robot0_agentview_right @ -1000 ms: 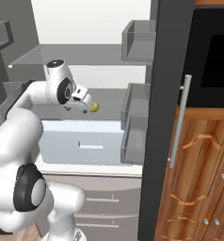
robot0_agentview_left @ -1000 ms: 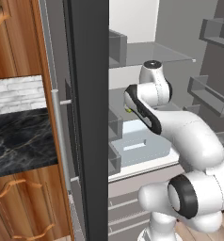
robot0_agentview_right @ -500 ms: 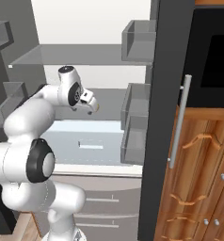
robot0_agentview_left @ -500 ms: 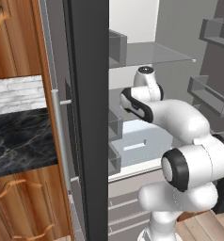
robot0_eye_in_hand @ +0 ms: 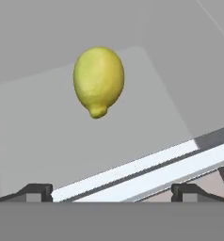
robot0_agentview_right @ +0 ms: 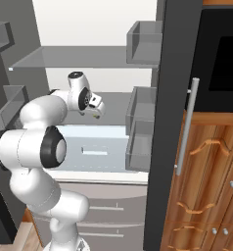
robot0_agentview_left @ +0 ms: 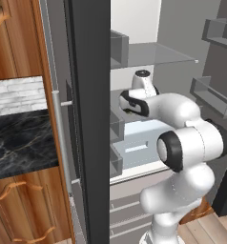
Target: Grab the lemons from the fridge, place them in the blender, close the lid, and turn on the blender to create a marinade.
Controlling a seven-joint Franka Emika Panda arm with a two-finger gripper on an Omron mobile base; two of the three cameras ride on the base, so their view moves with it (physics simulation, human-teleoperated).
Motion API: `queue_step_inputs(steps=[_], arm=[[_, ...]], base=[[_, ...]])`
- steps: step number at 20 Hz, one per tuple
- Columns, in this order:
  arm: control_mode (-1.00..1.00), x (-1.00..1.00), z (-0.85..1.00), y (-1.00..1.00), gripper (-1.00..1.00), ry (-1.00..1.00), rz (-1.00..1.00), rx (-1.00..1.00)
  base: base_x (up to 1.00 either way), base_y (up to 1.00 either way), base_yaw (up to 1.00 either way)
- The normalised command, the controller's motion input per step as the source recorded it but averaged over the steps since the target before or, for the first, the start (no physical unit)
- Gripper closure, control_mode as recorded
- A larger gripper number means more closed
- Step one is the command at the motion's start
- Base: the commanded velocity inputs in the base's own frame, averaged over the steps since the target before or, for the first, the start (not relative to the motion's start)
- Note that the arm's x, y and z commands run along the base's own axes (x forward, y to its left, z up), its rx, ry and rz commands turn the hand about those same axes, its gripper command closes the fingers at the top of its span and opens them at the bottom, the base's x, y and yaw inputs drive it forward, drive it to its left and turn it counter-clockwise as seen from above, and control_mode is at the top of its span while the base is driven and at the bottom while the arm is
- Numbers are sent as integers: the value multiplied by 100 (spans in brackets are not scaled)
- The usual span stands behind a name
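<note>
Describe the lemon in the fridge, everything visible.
The lemon is yellow-green and oval, with a small nub at one end and a finely dimpled skin. It lies alone on a pale grey fridge shelf, whole and uncut. Nothing else touches it; the open gripper is short of it.

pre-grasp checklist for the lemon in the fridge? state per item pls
1. Fridge door open, shelves reachable: ok.
2. Lemon in sight ahead of the hand, lying on the grey shelf: ok.
3. Gripper open, fingers spread wider than the lemon: ok.
4. Nothing between the fingers yet, lemon not gripped: ok.
5. Lemon centred between the fingers: not ok, it sits a little toward the left finger in the hand view.
6. Second lemon located: no, only one in sight.
</note>
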Motion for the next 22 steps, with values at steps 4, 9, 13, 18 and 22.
queue_step_inputs(steps=[4,9,13,18,22], arm=[[-100,34,-11,0,-100,0,0,0],[-100,33,-20,0,-100,0,0,0],[-100,33,-19,0,-100,0,0,0],[-100,39,-16,0,-100,0,0,0],[-100,34,-17,0,-100,0,0,0]], base=[[0,0,0],[0,0,0],[0,0,0],[0,0,0],[0,0,0]])
